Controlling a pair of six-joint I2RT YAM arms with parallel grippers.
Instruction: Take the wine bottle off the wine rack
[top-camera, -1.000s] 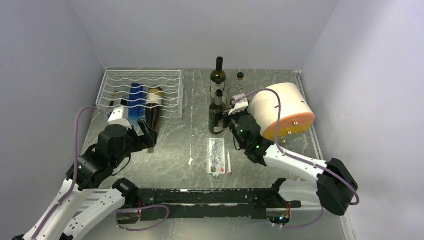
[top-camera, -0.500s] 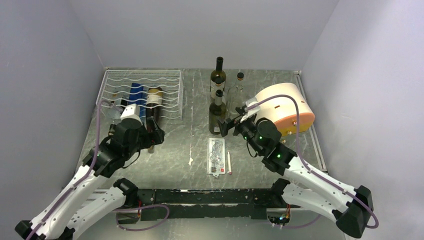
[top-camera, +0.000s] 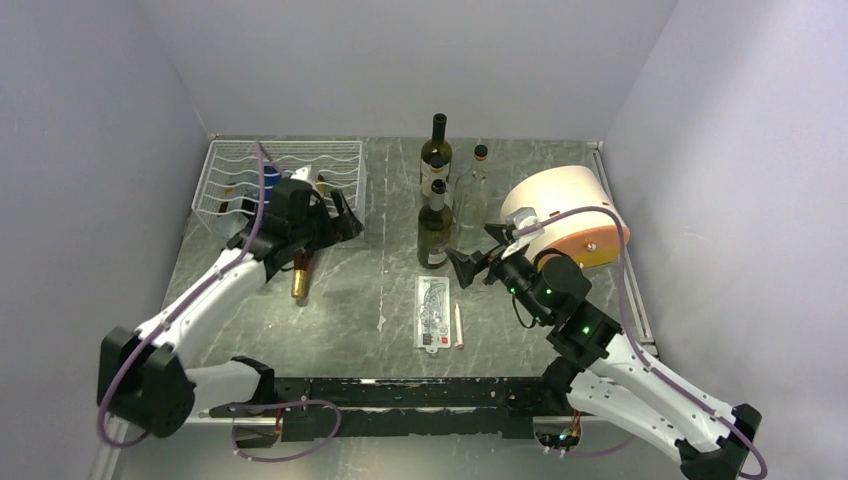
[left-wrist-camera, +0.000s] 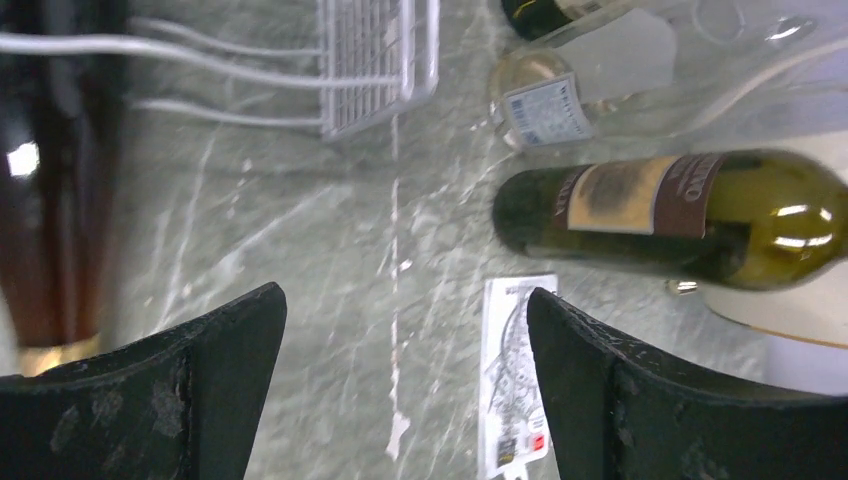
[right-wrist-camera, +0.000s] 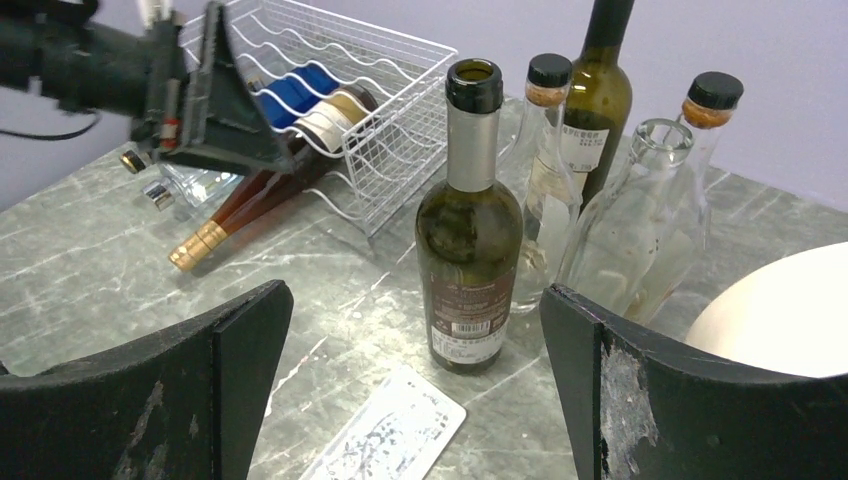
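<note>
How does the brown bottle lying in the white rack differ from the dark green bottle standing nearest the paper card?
The brown bottle lies on its side, base in the wine rack, neck reaching out onto the table; the green bottle stands upright outside it. The brown bottle's neck ends in a gold cap; the green bottle's mouth is open. Both are labelled glass bottles.

A brown wine bottle (right-wrist-camera: 262, 198) is lying in the wire rack (right-wrist-camera: 405, 110); an uncorked green bottle (right-wrist-camera: 470, 250) is standing nearby.
</note>
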